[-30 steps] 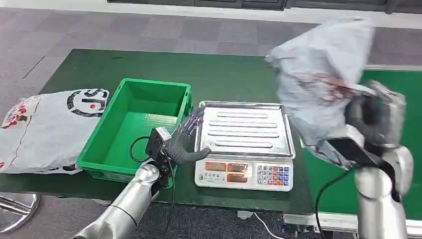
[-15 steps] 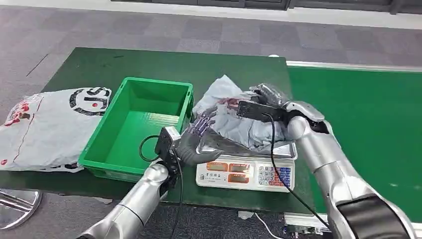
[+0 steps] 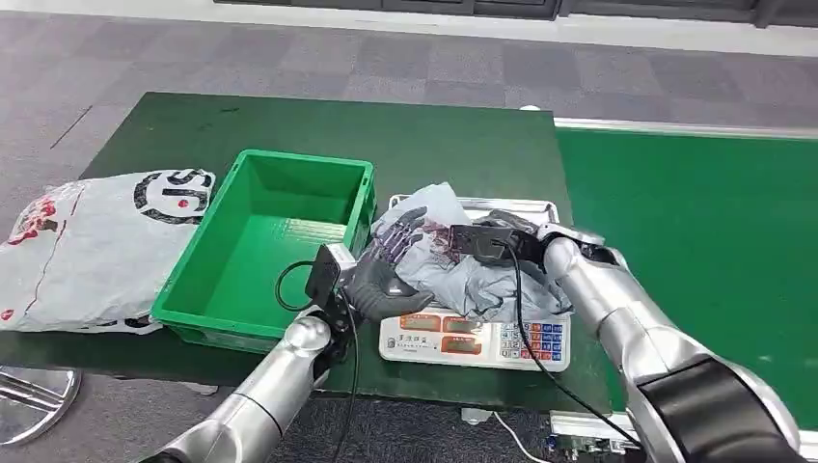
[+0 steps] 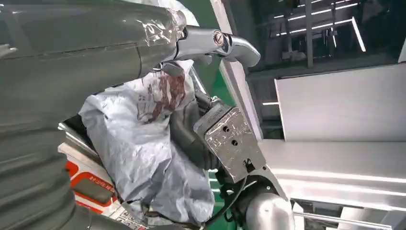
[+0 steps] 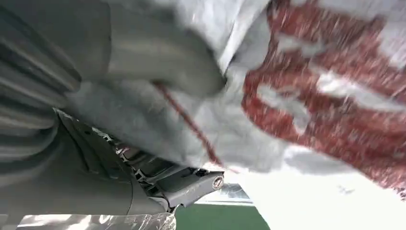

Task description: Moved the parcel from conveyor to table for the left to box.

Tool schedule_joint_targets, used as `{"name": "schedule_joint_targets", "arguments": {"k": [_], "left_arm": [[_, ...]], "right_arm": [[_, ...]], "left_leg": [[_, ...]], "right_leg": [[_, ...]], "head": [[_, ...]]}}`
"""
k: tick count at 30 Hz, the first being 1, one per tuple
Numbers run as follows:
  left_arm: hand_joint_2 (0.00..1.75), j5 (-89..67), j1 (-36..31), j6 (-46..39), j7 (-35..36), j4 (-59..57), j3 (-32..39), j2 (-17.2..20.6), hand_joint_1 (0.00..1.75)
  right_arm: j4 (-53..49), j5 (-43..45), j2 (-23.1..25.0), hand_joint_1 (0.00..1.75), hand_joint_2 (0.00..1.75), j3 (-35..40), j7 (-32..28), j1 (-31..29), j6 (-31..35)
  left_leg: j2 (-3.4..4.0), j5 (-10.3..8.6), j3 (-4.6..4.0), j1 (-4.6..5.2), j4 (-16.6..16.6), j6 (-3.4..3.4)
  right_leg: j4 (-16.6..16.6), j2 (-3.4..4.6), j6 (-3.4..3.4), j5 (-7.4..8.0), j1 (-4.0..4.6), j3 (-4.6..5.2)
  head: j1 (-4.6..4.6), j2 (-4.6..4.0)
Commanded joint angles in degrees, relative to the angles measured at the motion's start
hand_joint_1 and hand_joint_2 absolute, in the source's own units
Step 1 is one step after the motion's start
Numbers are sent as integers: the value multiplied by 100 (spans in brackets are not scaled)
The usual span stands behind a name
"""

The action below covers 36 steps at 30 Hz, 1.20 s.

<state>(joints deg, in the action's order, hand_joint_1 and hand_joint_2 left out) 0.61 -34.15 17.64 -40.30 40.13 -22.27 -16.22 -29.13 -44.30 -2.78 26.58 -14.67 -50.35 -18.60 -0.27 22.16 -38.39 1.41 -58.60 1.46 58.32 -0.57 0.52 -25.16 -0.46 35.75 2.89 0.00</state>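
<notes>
Parcel point(image 3: 463, 265) lies crumpled on the scale point(image 3: 473, 338), right of the green bin point(image 3: 265, 241); my opened right hand point(image 3: 502, 236) rests on it, my left hand point(image 3: 386, 270) presses its near-left side, fingers spread.

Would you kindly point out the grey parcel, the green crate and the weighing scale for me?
grey parcel point(image 3: 453, 275): head view, on its crumpled middle.
green crate point(image 3: 253, 243): head view, on its bare inner floor.
weighing scale point(image 3: 473, 339): head view, on its front display panel.
</notes>
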Motion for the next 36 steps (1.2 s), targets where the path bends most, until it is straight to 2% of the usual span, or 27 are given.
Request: {"name": "schedule_joint_targets", "arguments": {"k": [1, 5, 9, 16, 19, 21, 23, 26, 28, 29, 36], "left_arm": [[175, 30, -220, -26, 30, -319, -280, 174, 0], [175, 70, -186, -85, 30, -242, -234, 243, 0], [175, 84, -165, -100, 30, -177, -208, 276, 0], [175, 85, -170, -106, 30, -181, -199, 275, 0], [175, 83, -155, -101, 30, -149, -188, 305, 0], [175, 77, -151, -79, 30, -141, -187, 317, 0], [175, 86, -172, -88, 30, -202, -183, 331, 0], [175, 70, -133, -92, 30, -198, -140, 333, 0], [175, 66, -111, -126, 30, -184, -104, 332, 0], [175, 70, -114, -139, 30, -192, -84, 334, 0], [175, 70, -114, -139, 30, -192, -84, 334, 0]], "right_arm": [[676, 141, 133, 0, 175, 441, 61, -301, 82], [376, 674, 113, 0, 175, 114, -188, -287, 569], [-539, 1307, -208, 0, 175, -223, -831, -69, 1053], [-666, 1352, -262, 0, 175, -259, -851, -31, 1127], [-1824, 1847, -601, 0, 175, -532, -1068, 466, 1678], [-2253, 1995, -715, 0, 175, -687, -1220, 670, 1872], [-3400, 2497, -876, 0, 175, -1239, -1131, 1149, 2177], [-4028, 3491, -1086, 0, 175, -2141, -1038, 1608, 1998], [-4103, 4190, -1086, 0, 175, -2632, -1104, 1950, 1613], [-4064, 4262, -1076, 0, 175, -2785, -1142, 2122, 1648], [-4064, 4262, -1076, 0, 175, -2785, -1142, 2122, 1648]], "left_leg": [[16, 5, 15, -9, 4, -24], [15, 3, 11, -7, 3, -23], [5, 1, 0, -3, -1, -17], [-4, 2, 7, -9, 1, -20], [1, 3, 12, -11, 4, -26], [-13, 0, 9, -11, 4, -24], [-19, 1, 9, -10, 3, -24], [-35, 2, 8, -11, 4, -25], [-39, 2, 7, -9, 3, -19], [-37, 3, 5, -7, 3, -12], [-3, 16, 3, -1, -1, -9]], "right_leg": [[-10, 20, -3, 2, 6, -12], [-6, 19, -3, 2, 4, -7], [0, 9, -2, 1, 1, 1], [-8, 0, -2, 0, 6, -8], [-13, 6, -2, 1, 7, -12], [-13, -5, -3, -2, 7, -12], [-11, -13, -3, -5, 6, -13], [-13, -29, -2, -9, 7, -19], [-12, -33, 0, -9, 6, -19], [-13, -34, 1, -9, 5, -16], [-6, -8, 1, -8, 0, -7]], "head": [[0, 0], [0, 0], [0, 0], [0, 0], [0, 0], [0, 0], [0, 0], [0, 0], [0, 0], [0, 0], [0, 0]]}}
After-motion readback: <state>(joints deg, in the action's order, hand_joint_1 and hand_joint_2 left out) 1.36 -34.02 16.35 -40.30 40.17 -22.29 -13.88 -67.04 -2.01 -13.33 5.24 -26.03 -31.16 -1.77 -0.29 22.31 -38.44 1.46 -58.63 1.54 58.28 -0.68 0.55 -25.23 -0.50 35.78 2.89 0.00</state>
